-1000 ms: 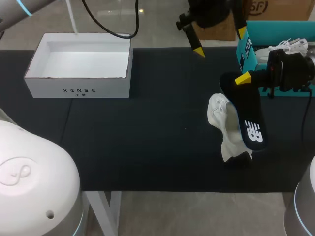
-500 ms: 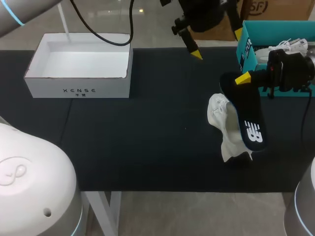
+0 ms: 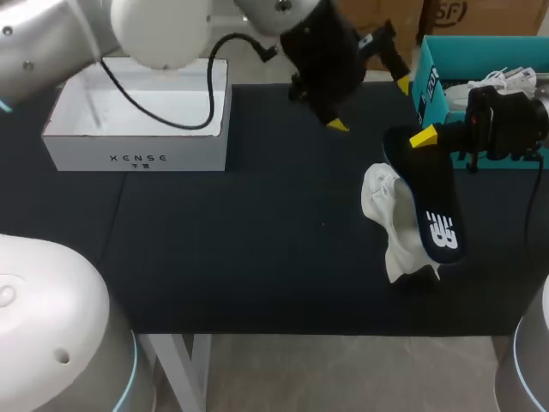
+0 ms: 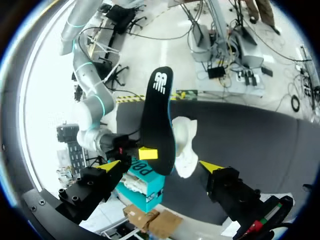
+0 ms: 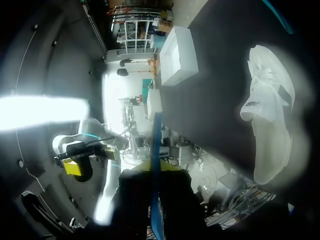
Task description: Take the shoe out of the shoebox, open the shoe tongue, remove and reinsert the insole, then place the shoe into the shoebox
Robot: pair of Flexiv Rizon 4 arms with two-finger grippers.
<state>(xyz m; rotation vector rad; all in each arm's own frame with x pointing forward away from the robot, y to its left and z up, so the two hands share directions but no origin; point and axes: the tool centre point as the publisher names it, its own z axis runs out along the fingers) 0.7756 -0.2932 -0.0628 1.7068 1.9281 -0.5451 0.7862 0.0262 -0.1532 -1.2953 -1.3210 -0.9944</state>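
Head view: your left gripper (image 3: 370, 105) hangs wide open and empty over the table's far side, arm stretched across the white shoebox (image 3: 137, 153). Your right gripper (image 3: 423, 136) pinches one end of the dark insole (image 3: 436, 206), which is above the white shoe (image 3: 388, 215) lying on the table. Left wrist view: fingers spread, insole and shoe ahead. Right wrist view: insole edge-on, clamped between the fingers.

The tabletop (image 3: 257, 257) is black. At centre right, a white shoe (image 3: 388, 215) sits against a dark insole (image 3: 433, 197) with a white logo. The white shoebox (image 3: 137, 156) at upper left has dark lettering, and the teal shoebox (image 3: 429, 96) at upper right has white print. The left end effector (image 3: 370, 105) and right end effector (image 3: 422, 139) are black with yellow tips.
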